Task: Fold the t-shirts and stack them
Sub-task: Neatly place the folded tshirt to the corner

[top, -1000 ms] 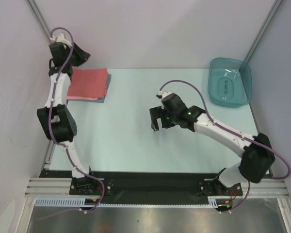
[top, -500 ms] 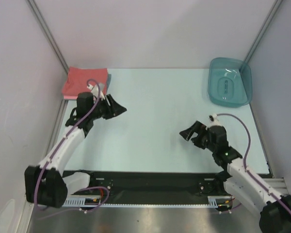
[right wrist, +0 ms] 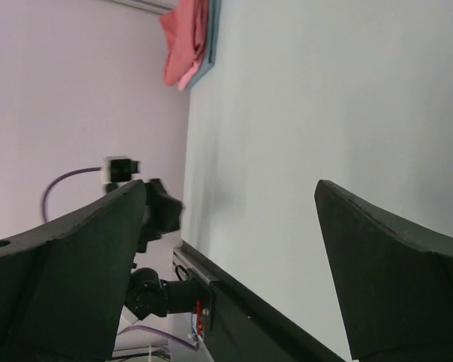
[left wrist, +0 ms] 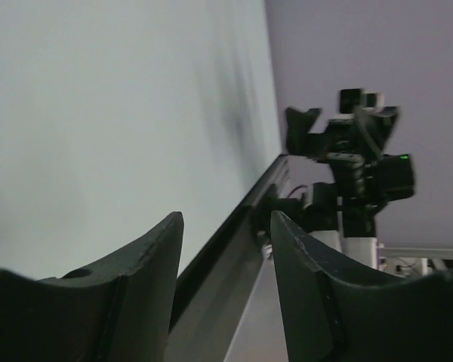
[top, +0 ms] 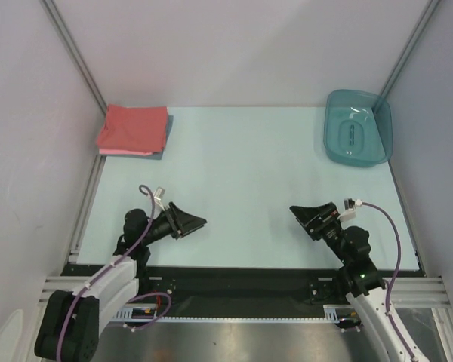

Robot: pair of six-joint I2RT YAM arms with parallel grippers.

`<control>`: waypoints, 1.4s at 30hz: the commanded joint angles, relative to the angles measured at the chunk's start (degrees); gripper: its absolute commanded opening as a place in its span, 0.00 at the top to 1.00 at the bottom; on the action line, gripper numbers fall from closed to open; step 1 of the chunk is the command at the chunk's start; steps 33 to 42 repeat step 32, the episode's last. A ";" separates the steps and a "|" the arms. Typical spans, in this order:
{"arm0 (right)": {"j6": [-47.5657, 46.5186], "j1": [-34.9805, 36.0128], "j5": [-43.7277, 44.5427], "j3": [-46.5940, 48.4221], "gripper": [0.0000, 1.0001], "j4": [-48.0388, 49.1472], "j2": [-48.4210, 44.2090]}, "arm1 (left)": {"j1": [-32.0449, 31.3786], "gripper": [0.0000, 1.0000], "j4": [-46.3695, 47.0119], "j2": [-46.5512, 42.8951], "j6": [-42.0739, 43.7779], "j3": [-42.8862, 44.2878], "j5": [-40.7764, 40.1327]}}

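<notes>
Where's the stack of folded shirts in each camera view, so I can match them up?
Top external: shirt stack in the far left corner of the table.
Left wrist: not in it.
Right wrist: shirt stack at the top edge, left of centre.
Shared landmark: the black rail along the table's near edge, seen in all three views.

No legible text, label, brand or number in any view: none on the stacked brick-red, pink and grey-blue cotton t-shirts (top: pixel 133 130) at the far-left corner of the pale table (top: pixel 249 173), none on the teal translucent plastic tub (top: pixel 357 128) at its far-right corner.
</notes>
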 commanded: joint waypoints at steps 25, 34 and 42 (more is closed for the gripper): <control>-0.90 6.90 3.60 -6.05 0.00 -15.63 1.57 | -0.03 0.46 20.64 -23.05 -19.22 -14.79 -0.55; -0.54 6.99 3.51 -6.48 0.00 -15.54 1.39 | -0.03 0.45 20.11 -22.79 -19.04 -14.70 -0.20; -0.54 6.99 3.51 -6.48 0.00 -15.54 1.39 | -0.03 0.45 20.11 -22.79 -19.04 -14.70 -0.20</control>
